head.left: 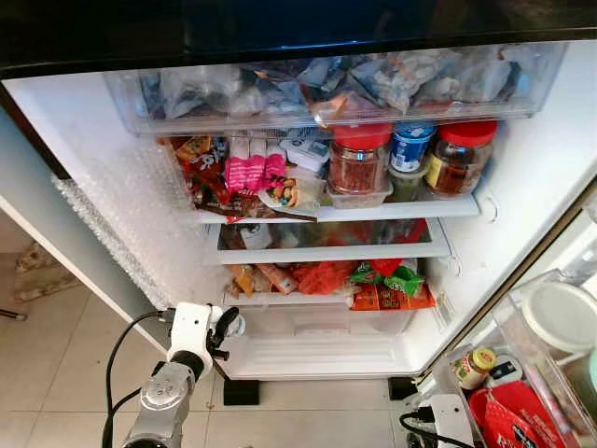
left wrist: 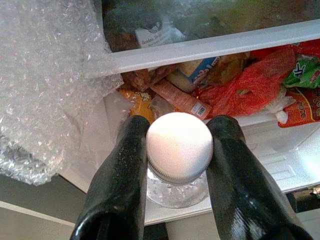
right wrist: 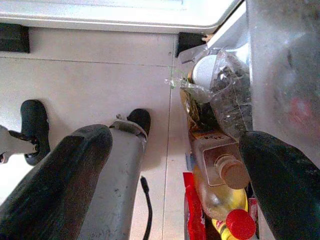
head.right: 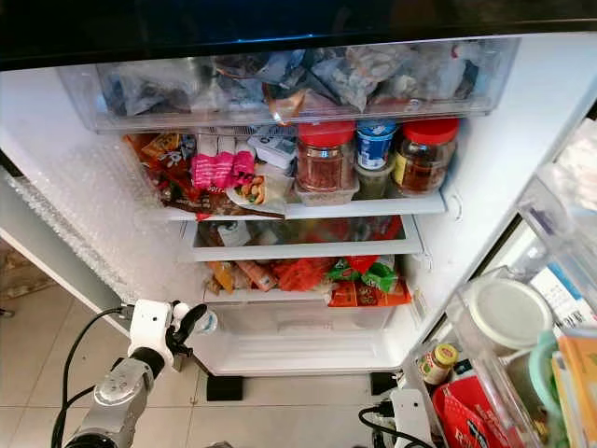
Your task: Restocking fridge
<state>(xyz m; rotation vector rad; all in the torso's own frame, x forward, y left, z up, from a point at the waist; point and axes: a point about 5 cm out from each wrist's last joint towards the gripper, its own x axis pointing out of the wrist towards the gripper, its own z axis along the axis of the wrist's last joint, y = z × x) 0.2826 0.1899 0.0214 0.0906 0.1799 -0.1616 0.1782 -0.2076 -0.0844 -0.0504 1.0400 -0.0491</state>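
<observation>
The fridge (head.left: 522, 177) stands open before me with packed shelves. My left gripper (head.left: 227, 326) is shut on a small clear bottle with a white cap (left wrist: 179, 152), held low at the fridge's left front. It is level with the bottom drawer (head.left: 317, 322) and just below the shelf of snack packets and a red bag (left wrist: 245, 85). My right gripper (right wrist: 170, 185) hangs open over the tiled floor beside the door's lower bin, its fingers (right wrist: 55, 185) wide apart with nothing between them.
Bubble wrap (head.left: 121, 215) lines the fridge's left inner wall. Red-lidded jars (head.left: 359, 159) fill the middle shelf, and bags fill the top drawer (head.left: 326, 84). The door bins (head.left: 550, 327) at right hold jars and a white lid. Oil bottles (right wrist: 220, 185) stand in the lower bin.
</observation>
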